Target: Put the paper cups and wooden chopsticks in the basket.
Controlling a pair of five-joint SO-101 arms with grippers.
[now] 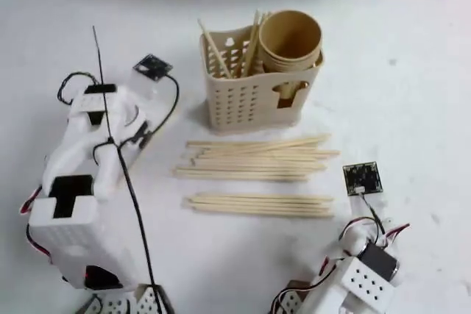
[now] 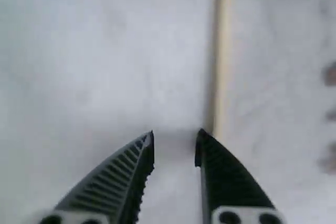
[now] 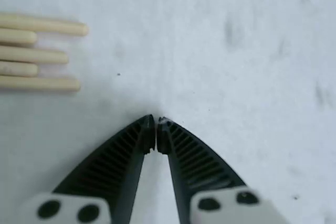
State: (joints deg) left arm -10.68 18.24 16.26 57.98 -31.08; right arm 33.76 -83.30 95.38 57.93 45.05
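Note:
A beige perforated basket [image 1: 254, 97] stands at the table's back middle, holding stacked paper cups [image 1: 291, 38] and several upright wooden chopsticks [image 1: 221, 53]. In front of it, more chopsticks lie in two flat bundles, a far one [image 1: 257, 159] and a near one [image 1: 261, 205]. My left gripper [image 2: 176, 135] is slightly open over bare table, with nothing between its fingers, beside a lone chopstick. My right gripper [image 3: 156, 121] is shut and empty, pointing down at the table just past the chopstick ends [image 3: 42, 51].
The left arm [image 1: 96, 145] and its black cables occupy the table's left side. The right arm [image 1: 360, 270] sits at the front right, its camera board [image 1: 362, 179] close to the near bundle's ends. White table stretches to the right of the basket.

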